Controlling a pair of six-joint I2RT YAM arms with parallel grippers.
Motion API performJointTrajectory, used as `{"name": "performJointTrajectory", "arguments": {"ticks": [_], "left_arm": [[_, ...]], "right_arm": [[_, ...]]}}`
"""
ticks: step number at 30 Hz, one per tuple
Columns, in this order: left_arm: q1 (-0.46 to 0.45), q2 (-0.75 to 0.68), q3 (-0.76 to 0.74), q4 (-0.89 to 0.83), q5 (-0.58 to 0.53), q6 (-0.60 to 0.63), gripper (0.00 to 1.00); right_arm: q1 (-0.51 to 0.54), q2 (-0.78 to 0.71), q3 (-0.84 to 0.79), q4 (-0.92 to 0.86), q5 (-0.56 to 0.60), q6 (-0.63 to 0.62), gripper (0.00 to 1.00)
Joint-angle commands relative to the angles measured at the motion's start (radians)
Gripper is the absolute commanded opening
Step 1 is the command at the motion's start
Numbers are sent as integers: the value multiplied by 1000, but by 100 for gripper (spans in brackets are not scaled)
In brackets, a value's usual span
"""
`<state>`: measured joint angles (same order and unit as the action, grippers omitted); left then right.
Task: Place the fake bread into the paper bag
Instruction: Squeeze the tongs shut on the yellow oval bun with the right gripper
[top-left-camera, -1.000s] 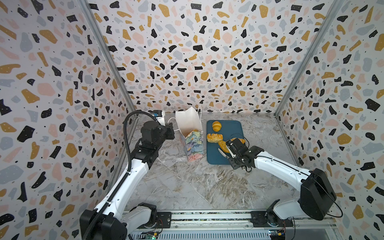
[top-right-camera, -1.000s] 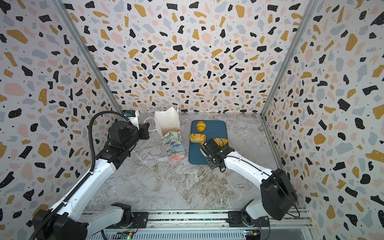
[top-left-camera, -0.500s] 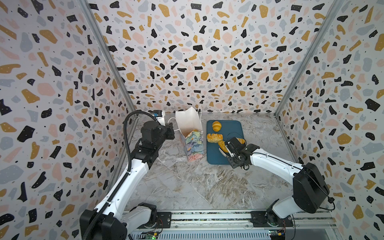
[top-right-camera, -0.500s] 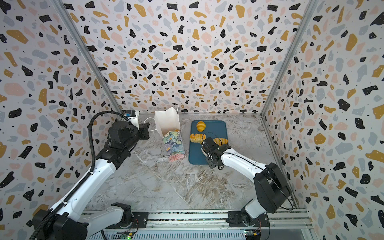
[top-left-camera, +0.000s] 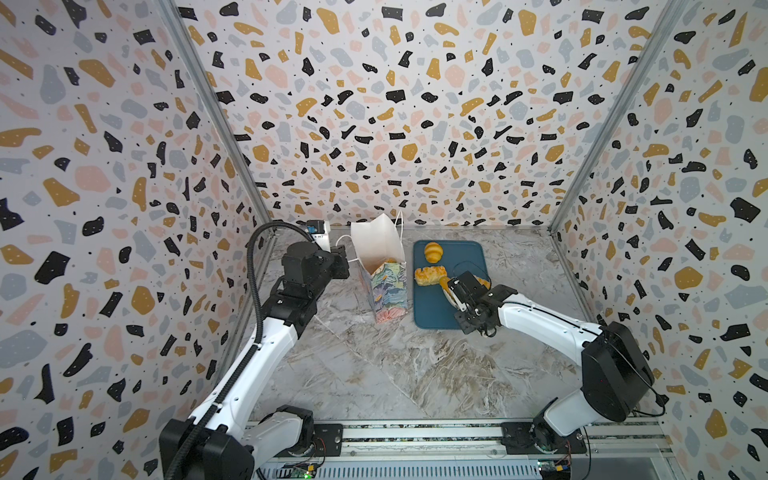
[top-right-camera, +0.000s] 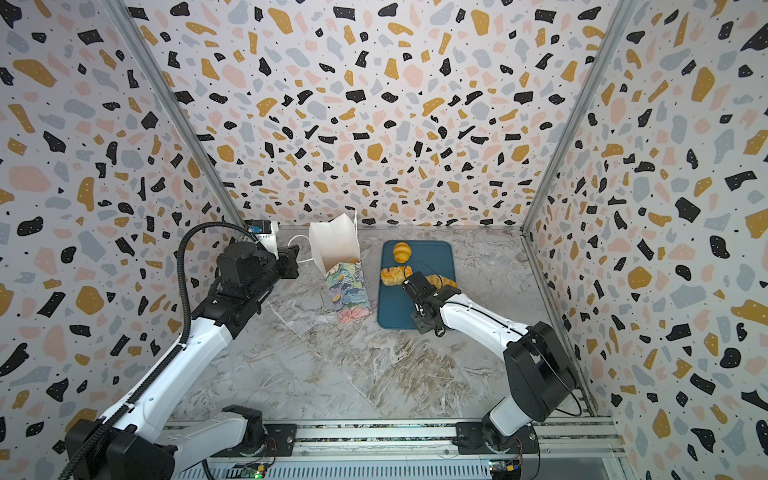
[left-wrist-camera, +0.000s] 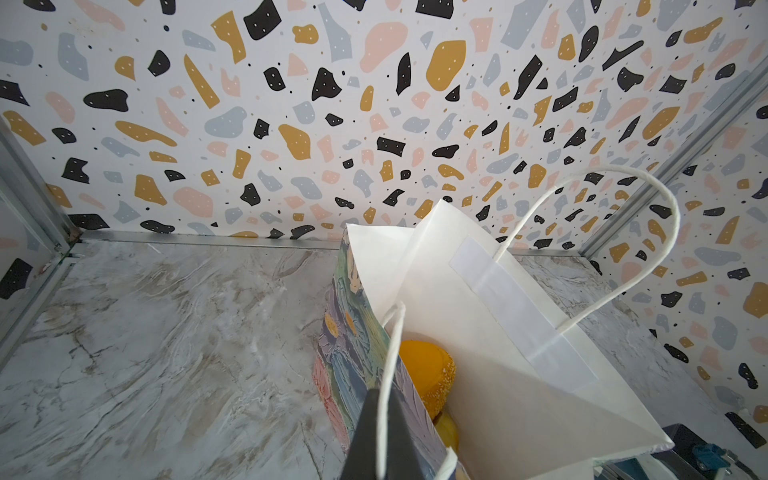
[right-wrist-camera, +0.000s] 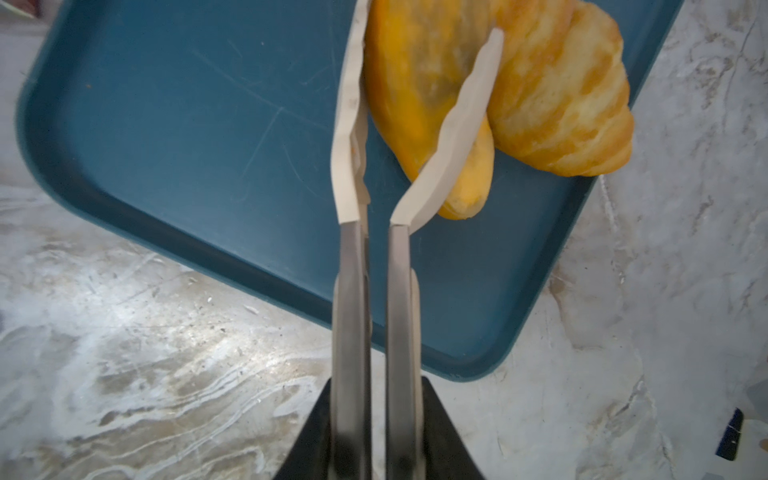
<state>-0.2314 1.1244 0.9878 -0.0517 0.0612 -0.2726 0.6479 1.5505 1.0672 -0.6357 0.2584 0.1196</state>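
Observation:
The paper bag stands upright left of the dark-blue tray, mouth open. My left gripper is shut on its near white cord handle. Inside the bag lie a crumbed loaf and a yellow piece under it. My right gripper has its long white-tipped fingers shut on an orange fake bread at the tray's right side. A ridged roll lies against that bread.
The dark-blue tray also carries a small ridged roll and a rectangular pastry. Patterned walls enclose three sides.
The right gripper's fingers have closed onto the orange bread on the tray. The left arm and the bag have not moved.

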Motion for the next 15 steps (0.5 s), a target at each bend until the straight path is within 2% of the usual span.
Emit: {"name": "performJointTrajectory", "arguments": {"ticks": [1,15], "left_arm": [[-3,-6,2,9,-3,11,0],[-3,-12,-1,15,-4,9,0]], "right_arm": [[-1,-20,35,-2,5,6,23],[10,-157,-26,24,-68,75,21]]}}
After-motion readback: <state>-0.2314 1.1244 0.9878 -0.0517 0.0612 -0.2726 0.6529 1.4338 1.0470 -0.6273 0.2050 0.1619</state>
